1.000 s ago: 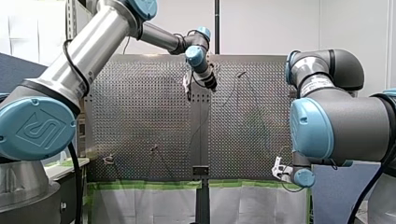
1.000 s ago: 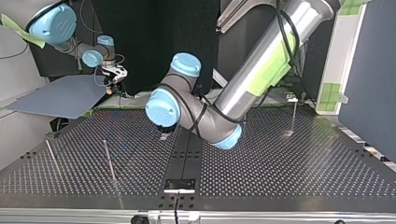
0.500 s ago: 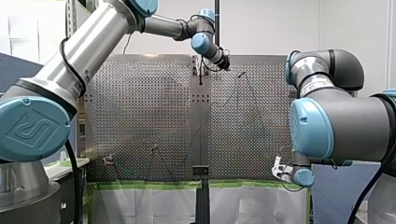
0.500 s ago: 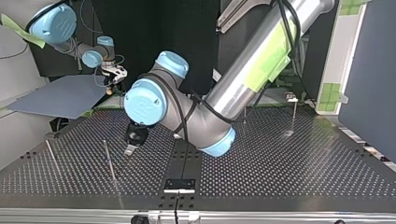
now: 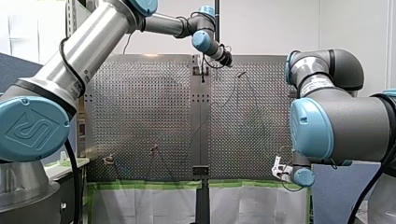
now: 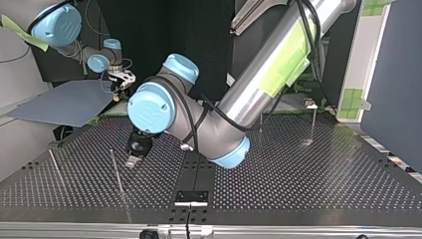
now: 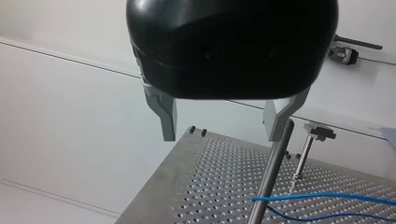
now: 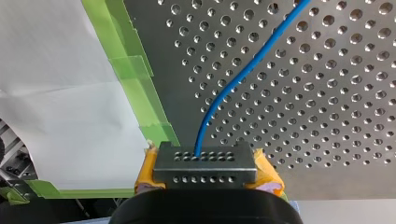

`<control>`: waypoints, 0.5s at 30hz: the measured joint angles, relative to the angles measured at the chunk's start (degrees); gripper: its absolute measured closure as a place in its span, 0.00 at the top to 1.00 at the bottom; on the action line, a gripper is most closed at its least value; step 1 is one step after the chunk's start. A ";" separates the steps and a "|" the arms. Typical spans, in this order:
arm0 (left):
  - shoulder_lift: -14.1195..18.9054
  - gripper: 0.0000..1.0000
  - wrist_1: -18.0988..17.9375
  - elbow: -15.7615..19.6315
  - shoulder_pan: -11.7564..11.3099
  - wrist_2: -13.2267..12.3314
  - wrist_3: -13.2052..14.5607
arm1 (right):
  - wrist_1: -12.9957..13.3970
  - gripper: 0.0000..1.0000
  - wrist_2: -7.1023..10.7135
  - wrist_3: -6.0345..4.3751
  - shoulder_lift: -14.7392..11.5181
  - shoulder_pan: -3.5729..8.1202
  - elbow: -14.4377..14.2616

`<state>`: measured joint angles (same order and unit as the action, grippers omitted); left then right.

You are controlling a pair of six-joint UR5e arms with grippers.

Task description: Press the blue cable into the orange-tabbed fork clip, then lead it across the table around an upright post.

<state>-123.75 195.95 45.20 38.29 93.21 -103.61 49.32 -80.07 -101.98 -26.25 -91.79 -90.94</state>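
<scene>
ok so the bench (image 7: 205, 186) is a bare metal plate drilled full of small round holes, satin finish; the upright post (image 7: 272, 172) is a thin smooth steel rod standing straight up out of it; the blue cable (image 7: 327, 198) is a skinny glossy wire, two loose strands lying on the bench and meeting the post low down; can't tell if it actually goes round the post or just passes it.

My left tool (image 7: 223, 135) has a chunky rounded black housing and two flat grey metal fingers (image 7: 167, 116); they're spread wide with nothing between them, and the post's top sits right by one fingertip; my left arm (image 6: 268, 64) is a long silver tube with green tape patches, stretched out over the bench with the wrist bent down, tool hanging just beside the post.

My right tool (image 8: 205, 170) is well apart from the post; yellow pads (image 8: 147, 168) flank a small grey block (image 8: 205, 161) dotted with holes, clenched on the blue cable, which snakes away over the holes; shiny green tape (image 8: 140, 88) and a white sheet (image 8: 60, 70) sit alongside; my right arm (image 5: 341, 126) is folded up tight.

Writing: an embossed logo on the blue cap (image 5: 35, 130); a white label (image 5: 317, 84), too small to read.
</scene>
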 joint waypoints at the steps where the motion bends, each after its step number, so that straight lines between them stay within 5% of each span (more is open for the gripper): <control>1: 0.00 0.91 0.03 0.01 0.01 -0.01 0.00 | 0.00 0.00 0.00 0.00 0.00 0.00 0.00; 15: -0.01 0.91 0.92 0.05 -0.01 1.47 -0.44 | -0.11 0.00 0.00 -0.13 0.00 -0.08 0.14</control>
<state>-123.75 196.87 45.24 38.28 94.68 -104.05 49.21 -80.08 -102.11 -26.25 -91.87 -90.80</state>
